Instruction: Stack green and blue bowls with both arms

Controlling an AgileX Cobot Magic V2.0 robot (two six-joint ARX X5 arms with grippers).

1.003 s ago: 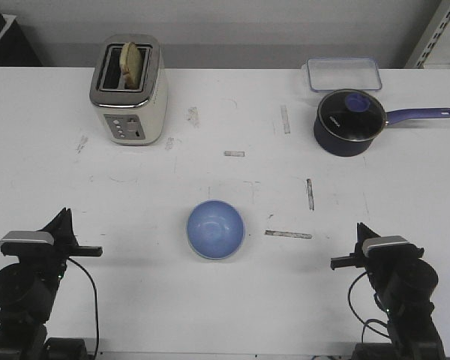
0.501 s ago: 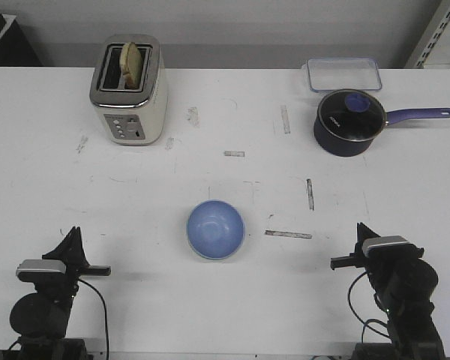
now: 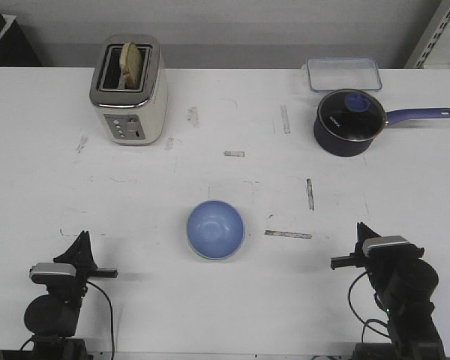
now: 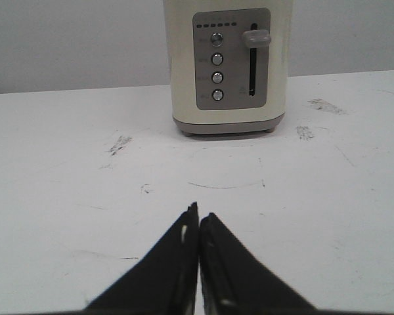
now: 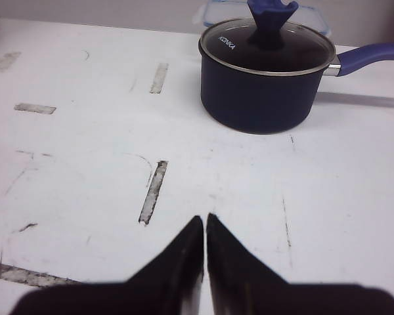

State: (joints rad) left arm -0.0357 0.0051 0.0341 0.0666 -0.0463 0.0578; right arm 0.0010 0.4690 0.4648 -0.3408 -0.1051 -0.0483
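The pale blue bowl (image 3: pixel 215 229) sits upright on the white table (image 3: pixel 225 300), near the front middle. No separate green bowl shows in any view. My left gripper (image 3: pixel 82 236) is at the near left, well left of the bowl; in the left wrist view (image 4: pixel 199 213) its fingers are pressed together and empty. My right gripper (image 3: pixel 360 227) is at the near right, well right of the bowl; in the right wrist view (image 5: pixel 205 218) its fingers are together and empty. Neither wrist view shows a bowl.
A cream toaster (image 3: pixel 129 90) with toast stands at the back left, facing the left gripper (image 4: pixel 226 65). A dark blue saucepan with lid and long handle (image 3: pixel 350 121) is at the back right (image 5: pixel 266 79), with a clear lidded box (image 3: pixel 343 74) behind it. Tape marks dot the table.
My left arm has moved down closer to the table. The right arm and the blue bowl have not moved.
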